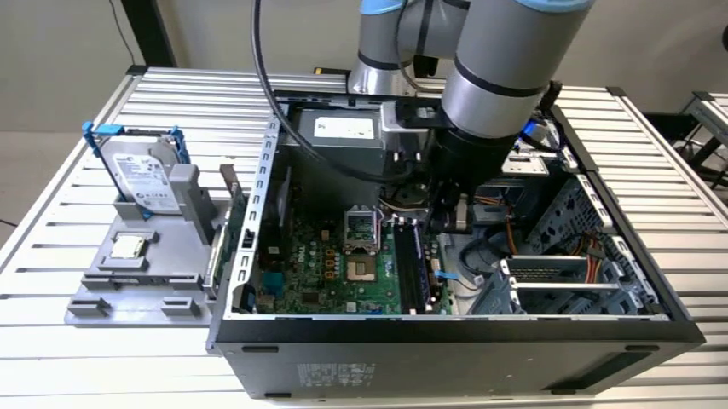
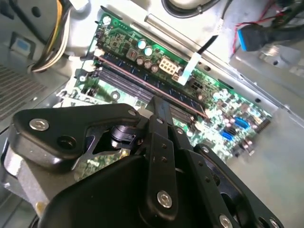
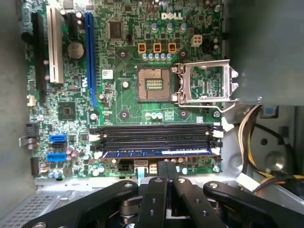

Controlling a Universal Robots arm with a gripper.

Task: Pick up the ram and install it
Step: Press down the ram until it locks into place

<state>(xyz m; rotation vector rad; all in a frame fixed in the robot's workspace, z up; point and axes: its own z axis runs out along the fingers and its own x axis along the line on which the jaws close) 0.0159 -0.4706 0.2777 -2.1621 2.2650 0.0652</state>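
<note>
Closed, empty fingertips (image 3: 166, 172) of the gripper (image 3: 166, 178) hang just above the ram (image 3: 156, 153) seated in its slot; installing looks done, perhaps a final press.

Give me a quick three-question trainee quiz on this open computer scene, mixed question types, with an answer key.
1. True or false: the ram sits in the memory slot nearest the gripper.
2. The processor socket is: A) empty, its retention plate swung open; B) covered by a cooler; C) holding a drive.
3. Fill in: the hard drive stands at the exterior view's ____ of the computer case.
Key: 1 true; 2 A; 3 left.
</note>
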